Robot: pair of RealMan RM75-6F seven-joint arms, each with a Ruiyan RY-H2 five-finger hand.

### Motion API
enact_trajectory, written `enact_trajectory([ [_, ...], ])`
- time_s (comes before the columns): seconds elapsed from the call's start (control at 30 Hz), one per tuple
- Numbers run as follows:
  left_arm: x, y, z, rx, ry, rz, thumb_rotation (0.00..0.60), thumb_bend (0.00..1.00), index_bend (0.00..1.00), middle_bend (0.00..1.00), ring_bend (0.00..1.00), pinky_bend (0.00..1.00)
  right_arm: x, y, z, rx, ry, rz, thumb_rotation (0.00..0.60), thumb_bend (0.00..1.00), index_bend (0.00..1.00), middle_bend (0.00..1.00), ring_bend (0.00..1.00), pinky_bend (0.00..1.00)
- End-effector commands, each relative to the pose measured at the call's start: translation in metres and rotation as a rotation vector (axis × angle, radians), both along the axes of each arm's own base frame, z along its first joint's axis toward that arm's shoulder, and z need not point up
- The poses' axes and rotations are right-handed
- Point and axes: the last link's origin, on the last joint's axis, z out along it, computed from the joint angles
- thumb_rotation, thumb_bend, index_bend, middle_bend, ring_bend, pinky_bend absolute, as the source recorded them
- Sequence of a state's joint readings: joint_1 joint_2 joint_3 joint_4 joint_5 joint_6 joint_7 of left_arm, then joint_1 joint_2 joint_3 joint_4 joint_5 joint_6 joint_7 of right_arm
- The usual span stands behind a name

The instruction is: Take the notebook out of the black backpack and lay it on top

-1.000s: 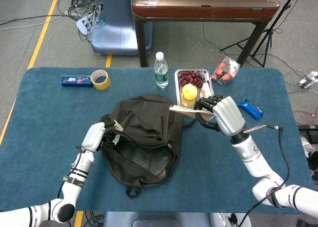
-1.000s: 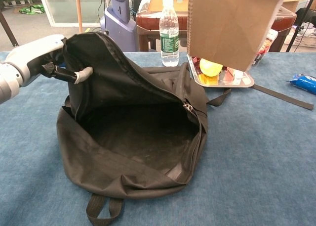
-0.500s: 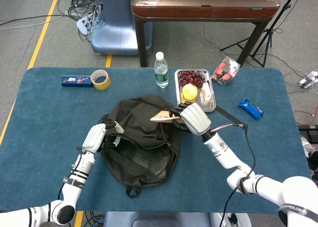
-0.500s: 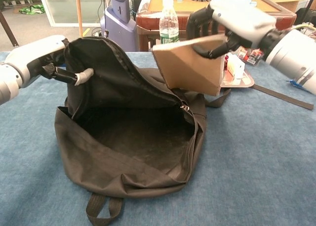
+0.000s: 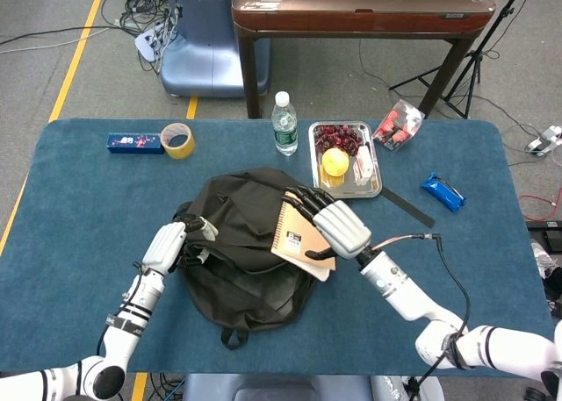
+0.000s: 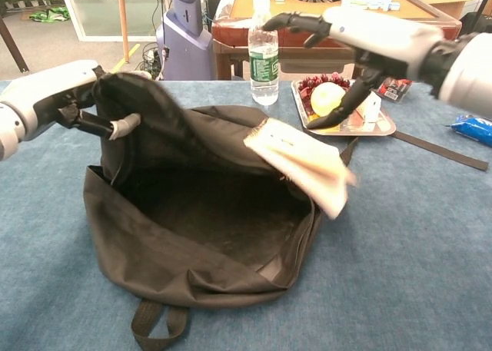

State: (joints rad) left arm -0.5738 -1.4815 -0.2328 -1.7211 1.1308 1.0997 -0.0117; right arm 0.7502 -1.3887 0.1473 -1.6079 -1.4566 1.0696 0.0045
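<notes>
Notebook dropping onto the open backpack

Surface (image 5: pixel 79 243) carries the black backpack (image 5: pixel 237 217), mouth gaping toward the robot. Left hand (image 5: pixel 169 246) grips the upper flap and holds it raised. Right hand (image 5: pixel 338 225) hovers with fingers spread, holding nothing. Notebook (image 5: pixel 299 239) lies just beneath it, blurred in the chest view, tilted across the bag's right rim, long axis running from the tray (image 5: pixel 313 155) side toward the robot. My guess: it may slide off that edge. Water bottle (image 5: pixel 283 123) and tape roll (image 5: pixel 178 139) stand well apart
</notes>
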Motion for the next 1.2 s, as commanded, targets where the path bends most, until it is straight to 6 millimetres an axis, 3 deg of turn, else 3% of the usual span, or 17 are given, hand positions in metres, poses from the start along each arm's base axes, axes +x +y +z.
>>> enact_trajectory([
  [0.03,-0.005,-0.007,0.004,-0.059,0.062,-0.025,0.6,0.57,0.4,0.23,0.17,0.14,-0.009,0.008,0.014,-0.006,0.011,-0.031,0.6,0.0,0.0,0.0,0.0,0.13],
  [0.13,-0.01,-0.011,0.013,-0.091,0.132,-0.046,0.6,0.43,0.18,0.1,0.07,0.11,-0.015,0.01,0.026,-0.034,0.013,-0.046,0.6,0.0,0.0,0.0,0.0,0.13],
  [0.2,-0.011,-0.013,0.02,-0.098,0.154,-0.048,0.6,0.36,0.09,0.05,0.04,0.1,-0.021,0.011,0.034,-0.053,0.019,-0.06,0.6,0.0,0.0,0.0,0.0,0.13],
  [0.33,-0.016,-0.015,0.033,-0.096,0.186,-0.04,0.6,0.29,0.02,0.02,0.01,0.09,-0.035,0.015,0.048,-0.085,0.045,-0.097,0.6,0.0,0.0,0.0,0.0,0.13],
  [0.57,-0.036,-0.013,0.06,-0.051,0.254,-0.006,0.6,0.28,0.01,0.01,0.0,0.09,-0.068,0.025,0.072,-0.126,0.12,-0.195,0.6,0.01,0.0,0.06,0.01,0.13],
  [0.73,-0.058,-0.006,0.081,0.034,0.26,0.049,0.6,0.28,0.04,0.01,0.01,0.09,-0.096,0.037,0.089,-0.161,0.166,-0.277,0.6,0.04,0.01,0.15,0.08,0.2],
  [1.0,-0.111,-0.004,0.107,0.258,0.361,0.102,0.6,0.28,0.18,0.06,0.05,0.09,-0.14,0.065,0.108,-0.261,0.23,-0.388,0.6,0.13,0.21,0.31,0.23,0.36],
  [1.2,-0.143,-0.025,0.108,0.334,0.419,0.131,0.6,0.28,0.25,0.1,0.09,0.09,-0.161,0.091,0.112,-0.306,0.243,-0.444,0.6,0.18,0.26,0.35,0.26,0.38],
])
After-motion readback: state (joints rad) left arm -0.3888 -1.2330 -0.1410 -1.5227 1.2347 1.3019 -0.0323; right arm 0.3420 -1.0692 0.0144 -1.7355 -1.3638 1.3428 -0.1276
